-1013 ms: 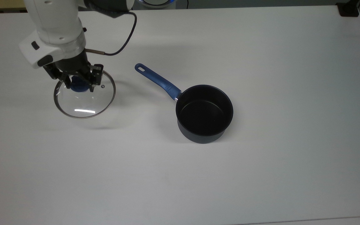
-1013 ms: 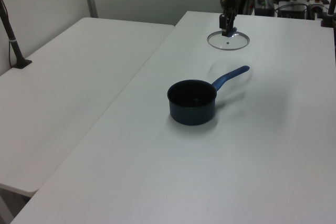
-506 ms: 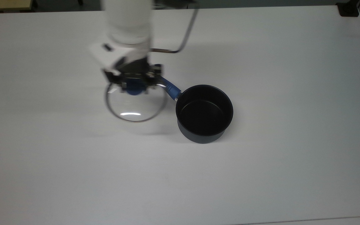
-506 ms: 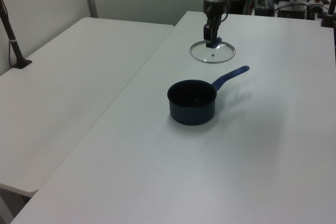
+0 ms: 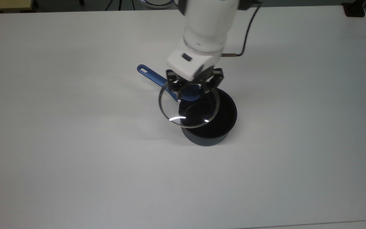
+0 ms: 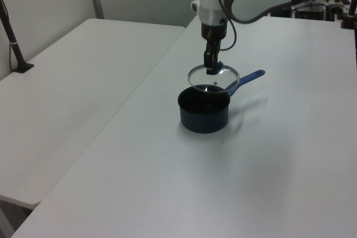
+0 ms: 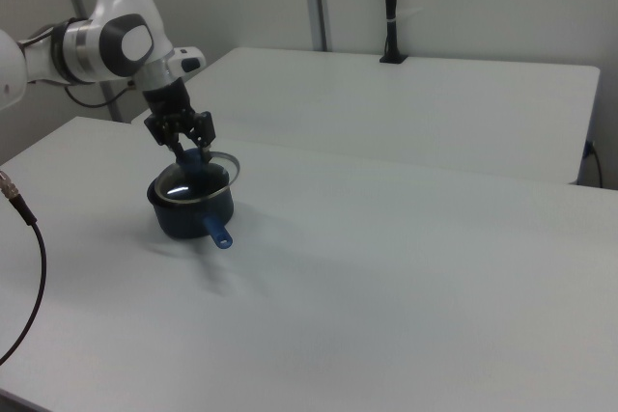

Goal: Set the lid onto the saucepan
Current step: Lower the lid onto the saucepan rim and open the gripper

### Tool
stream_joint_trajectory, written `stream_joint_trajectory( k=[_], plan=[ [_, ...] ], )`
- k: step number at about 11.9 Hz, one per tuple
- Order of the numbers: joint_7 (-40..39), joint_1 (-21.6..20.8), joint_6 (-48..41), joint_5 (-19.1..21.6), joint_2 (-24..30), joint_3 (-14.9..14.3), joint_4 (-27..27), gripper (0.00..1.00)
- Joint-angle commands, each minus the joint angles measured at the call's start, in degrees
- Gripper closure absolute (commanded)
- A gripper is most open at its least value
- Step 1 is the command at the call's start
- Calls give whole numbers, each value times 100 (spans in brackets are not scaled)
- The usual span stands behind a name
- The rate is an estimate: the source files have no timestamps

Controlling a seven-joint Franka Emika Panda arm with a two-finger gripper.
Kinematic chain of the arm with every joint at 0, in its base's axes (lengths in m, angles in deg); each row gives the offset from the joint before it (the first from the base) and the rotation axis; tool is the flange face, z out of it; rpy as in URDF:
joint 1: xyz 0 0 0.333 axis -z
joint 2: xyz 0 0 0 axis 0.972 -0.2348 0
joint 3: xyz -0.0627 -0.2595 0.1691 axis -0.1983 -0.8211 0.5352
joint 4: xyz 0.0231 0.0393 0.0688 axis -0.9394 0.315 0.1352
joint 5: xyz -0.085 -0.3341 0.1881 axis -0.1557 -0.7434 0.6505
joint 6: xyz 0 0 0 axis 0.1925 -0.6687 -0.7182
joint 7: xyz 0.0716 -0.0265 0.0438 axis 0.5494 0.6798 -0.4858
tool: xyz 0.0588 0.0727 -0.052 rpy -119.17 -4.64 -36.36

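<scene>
Above the pan [image 5: 213, 127], the gripper [image 5: 192, 90] held the lid [image 5: 187, 109] by its blue knob.
The lid was clear glass with a thin metal rim, hanging in the air, partly over the pan's mouth, offset toward the blue handle [image 5: 156, 79]. The pan, black inside, stood on the white table [image 5: 75, 159] with nothing visible in it.

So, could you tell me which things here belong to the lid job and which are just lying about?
Part of the job:
- lid, held by its blue knob
- saucepan
- gripper

Just there:
- white table
- neighbouring table
- black post
</scene>
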Motion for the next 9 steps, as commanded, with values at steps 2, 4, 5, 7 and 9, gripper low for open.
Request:
stream_joint_trajectory(
  k=[2,4,5,7,9],
  plan=[
    [369,-357,311,51,-351,-108,-148,54],
    [482,-401,460,51,-396,-108,-148,53],
    [536,-410,539,42,-457,-108,-157,51],
    [667,-462,601,42,-545,-100,-166,45],
    [782,-489,671,42,-563,-91,-166,36]
  ],
)
